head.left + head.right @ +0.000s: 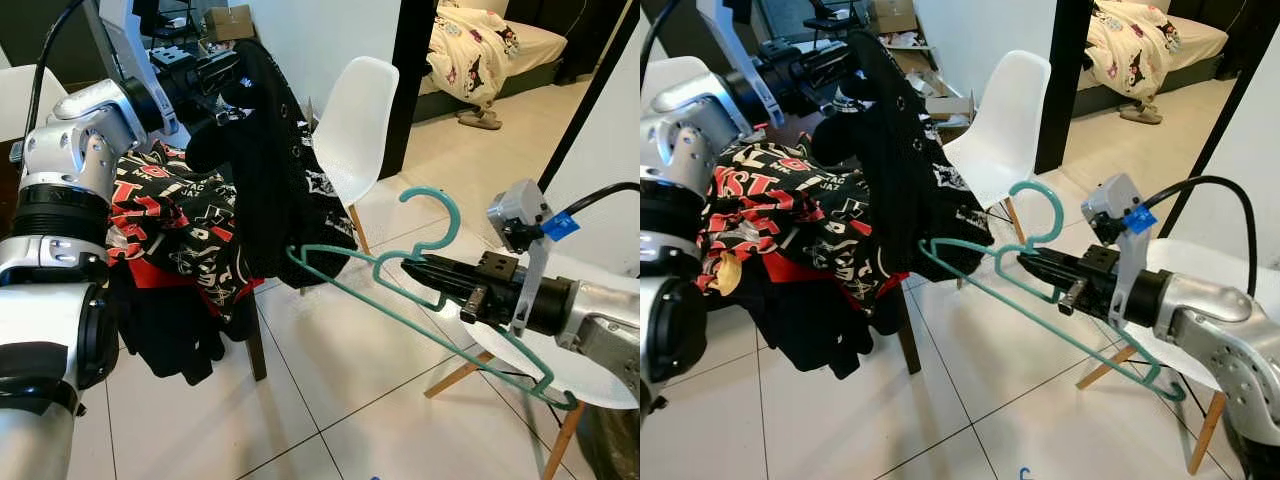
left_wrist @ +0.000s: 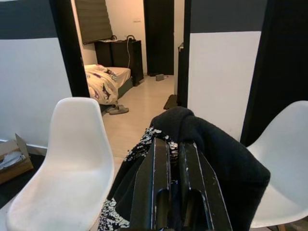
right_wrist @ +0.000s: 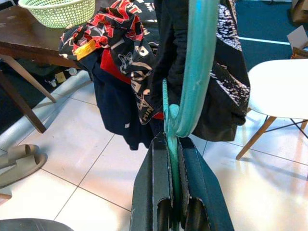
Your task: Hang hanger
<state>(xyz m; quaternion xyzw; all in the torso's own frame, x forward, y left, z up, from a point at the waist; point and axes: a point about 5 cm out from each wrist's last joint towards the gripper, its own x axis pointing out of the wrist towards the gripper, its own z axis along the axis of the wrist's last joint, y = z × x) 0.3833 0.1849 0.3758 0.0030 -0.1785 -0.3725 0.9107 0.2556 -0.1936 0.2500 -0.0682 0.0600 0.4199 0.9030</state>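
Right gripper clenches teal hanger; left gripper pinches black garment. Advise threading the hanger's forward arm into the garment opening.

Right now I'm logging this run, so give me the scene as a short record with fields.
left end effector: raised, shut on black garment
right end effector: shut on teal hanger, near its hook
hanger tip: touching the garment's lower edge
clothes pile: red and black, draped beside the garment
white chair: behind the garment
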